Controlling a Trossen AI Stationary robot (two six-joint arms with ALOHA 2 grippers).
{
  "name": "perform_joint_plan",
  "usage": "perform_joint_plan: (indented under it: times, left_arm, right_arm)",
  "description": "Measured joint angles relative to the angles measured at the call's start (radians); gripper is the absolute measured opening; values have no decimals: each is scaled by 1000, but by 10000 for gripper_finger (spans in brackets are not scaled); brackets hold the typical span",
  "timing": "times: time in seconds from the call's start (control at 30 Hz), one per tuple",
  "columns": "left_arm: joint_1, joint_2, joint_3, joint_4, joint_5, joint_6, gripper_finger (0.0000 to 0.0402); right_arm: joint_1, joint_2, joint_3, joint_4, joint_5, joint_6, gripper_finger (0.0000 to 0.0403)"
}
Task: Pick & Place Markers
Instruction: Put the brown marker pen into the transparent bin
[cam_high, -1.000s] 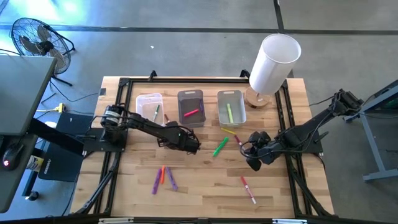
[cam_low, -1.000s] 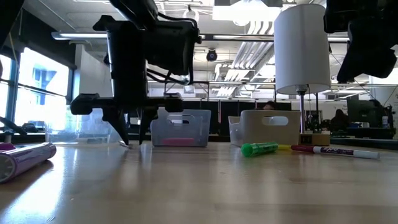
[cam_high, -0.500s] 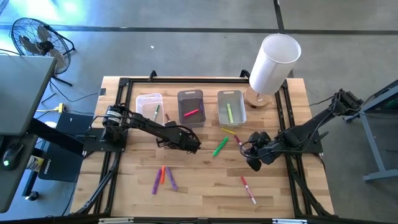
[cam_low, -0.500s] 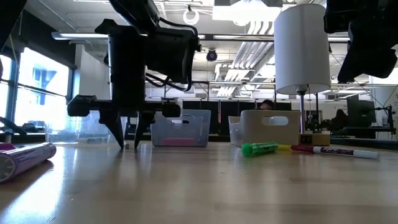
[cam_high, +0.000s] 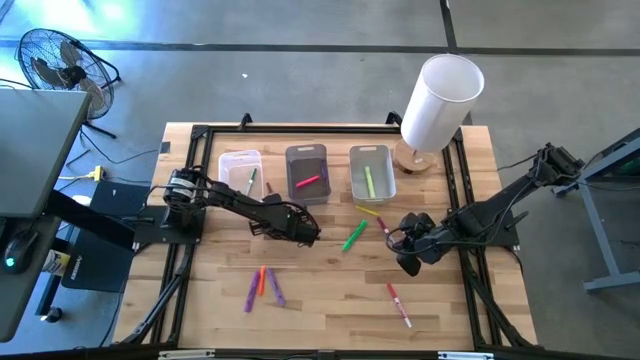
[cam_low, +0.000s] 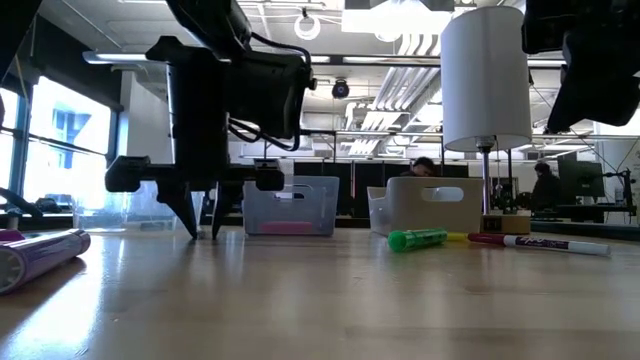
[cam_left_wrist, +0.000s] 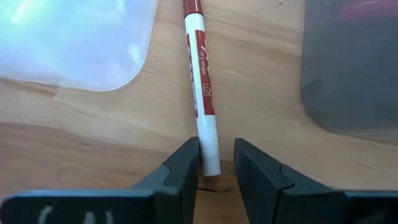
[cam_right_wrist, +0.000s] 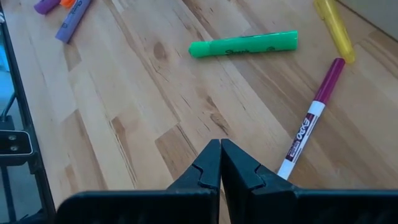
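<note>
A red marker with a white barrel lies flat on the table between a clear bin and a grey bin. My left gripper is open, its tips down at the table, one on each side of this marker's near end. My right gripper is shut on nothing and hangs above the table at the right. Loose on the table lie a green marker, a yellow one, a pink-capped white one, a red-and-white one and purple and orange ones. My left gripper comes down at a slant, with its fingers on either side of the marker's white end. One finger lies close against the barrel; whether it touches I cannot tell. The other finger stands a little apart. The marker lies flat on the wood.
A third bin holds a yellow-green marker; the grey bin holds a red one. A tall white cylinder on a wooden foot stands at the far right. A black frame runs round the table.
</note>
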Motion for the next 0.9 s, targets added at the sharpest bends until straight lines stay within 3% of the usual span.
perform_joint_plan:
  times: [0.33, 0.7, 0.9]
  left_arm:
    - [0, 0, -2, 1, 12, 23, 24]
    - [-89, 4, 15, -9, 73, 30, 32]
    - [-202, 8, 118, -73, 231, 42, 30]
  right_arm:
    - [0, 0, 0, 36, 0, -1, 0]
    - [0, 0, 0, 44, 0, -2, 0]
    - [0, 0, 0, 50, 31, -5, 0]
